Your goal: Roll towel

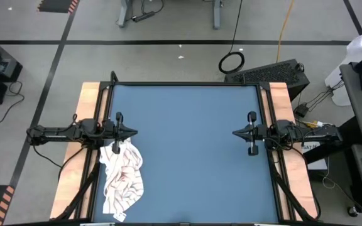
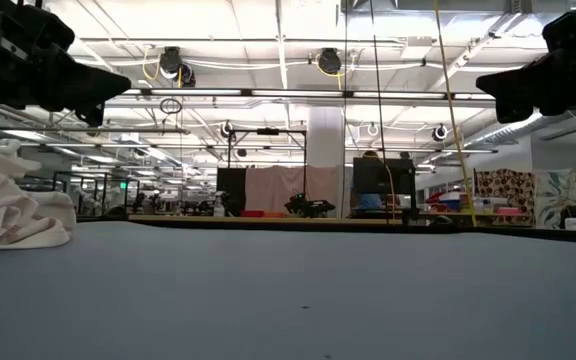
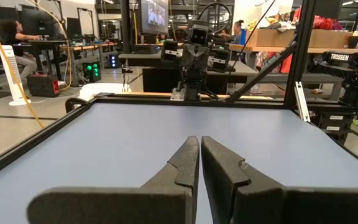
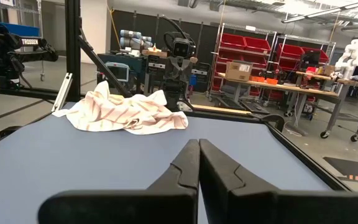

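The towel [image 1: 122,179], white with thin dark stripes and faint reddish print, lies crumpled in a heap on the blue tabletop [image 1: 193,150] near its left front corner; it also shows in the low view [image 2: 13,210] and the right wrist view [image 4: 126,111]. My left gripper [image 1: 135,132] hangs level above the table at the left edge, just beyond the towel's far end, shut and holding nothing [image 3: 200,146]. My right gripper [image 1: 234,133] hangs level at the right edge, shut and holding nothing [image 4: 198,148].
Black frame rails [image 1: 187,84] and wooden side boards [image 1: 87,107] border the table. The middle and far part of the blue top are bare. Beyond the table stand workshop benches, racks and a seated person [image 3: 14,46].
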You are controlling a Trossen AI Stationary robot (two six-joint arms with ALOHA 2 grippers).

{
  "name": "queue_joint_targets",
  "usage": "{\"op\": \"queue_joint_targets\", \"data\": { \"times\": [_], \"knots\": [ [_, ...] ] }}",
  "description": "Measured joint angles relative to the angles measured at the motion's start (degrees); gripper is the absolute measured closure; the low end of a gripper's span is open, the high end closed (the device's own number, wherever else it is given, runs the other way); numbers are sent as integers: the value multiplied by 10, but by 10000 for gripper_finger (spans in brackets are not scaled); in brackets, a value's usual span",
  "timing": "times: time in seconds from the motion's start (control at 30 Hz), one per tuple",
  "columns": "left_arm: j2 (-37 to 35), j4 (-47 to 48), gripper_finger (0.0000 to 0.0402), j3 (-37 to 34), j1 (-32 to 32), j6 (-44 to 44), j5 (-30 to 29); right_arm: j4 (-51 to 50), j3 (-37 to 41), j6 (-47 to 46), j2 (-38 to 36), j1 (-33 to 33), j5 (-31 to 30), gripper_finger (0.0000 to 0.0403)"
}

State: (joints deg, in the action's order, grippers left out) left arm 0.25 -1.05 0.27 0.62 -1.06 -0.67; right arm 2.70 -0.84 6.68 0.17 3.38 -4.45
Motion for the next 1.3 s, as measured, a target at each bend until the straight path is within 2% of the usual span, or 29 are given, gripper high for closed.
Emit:
{"op": "queue_joint_targets", "data": {
  "times": [1.0,1.17,1.3],
  "knots": [
    [0,0,375,0,0,0,0,-5,-1,-11,1,0,-6,403],
    [0,0,375,0,0,0,0,-25,-48,-44,15,0,-14,403],
    [0,-1,375,0,0,0,0,-60,-124,-59,52,0,-15,403]
  ]
}}
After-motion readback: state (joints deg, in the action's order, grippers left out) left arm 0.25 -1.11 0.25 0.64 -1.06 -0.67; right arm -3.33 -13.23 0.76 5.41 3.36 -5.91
